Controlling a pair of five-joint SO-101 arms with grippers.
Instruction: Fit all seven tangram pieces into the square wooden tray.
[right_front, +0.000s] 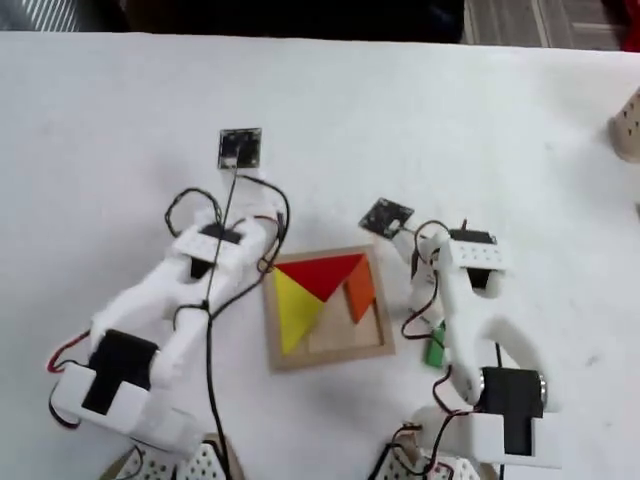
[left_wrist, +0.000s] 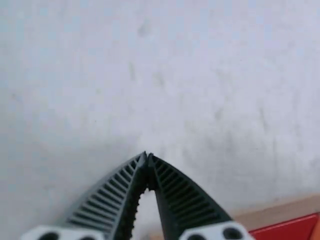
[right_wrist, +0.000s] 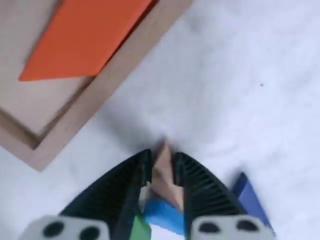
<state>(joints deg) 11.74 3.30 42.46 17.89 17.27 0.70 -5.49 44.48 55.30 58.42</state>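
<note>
R hand (right_wrist: 162, 157) is closed onto a pale tan piece (right_wrist: 165, 172), pinched betw. both fingers w/ its tip poking out past them, just above the table (right_front: 400, 120) and right beside the tray (right_front: 330, 358), at its right edge. Under/behind that hand lie a blue piece (right_wrist: 160, 215) and a green piece (right_front: 435, 352), both on the table outside the tray. L hand (left_wrist: 147, 157) sits at the tray's opposite side w/ tips touching, nothing held. In the tray so far: red triangle (right_front: 325, 272) along the far edge, yellow triangle (right_front: 292, 310) on the left, orange piece (right_front: 360, 290) on the right; bare wood shows in the near-right part. Step in hand looks like carrying the tan piece over the rim into that bare area. To do it well: lift enough to clear the rim before moving across, else the piece catches the wood & twists in the grip. Line up its edges w/ the orange piece's side before lowering, and let go only once flat on the tray floor. The grip is on a narrow bit, so slow moves; a slip would prob. drop it onto the blue piece.
</note>
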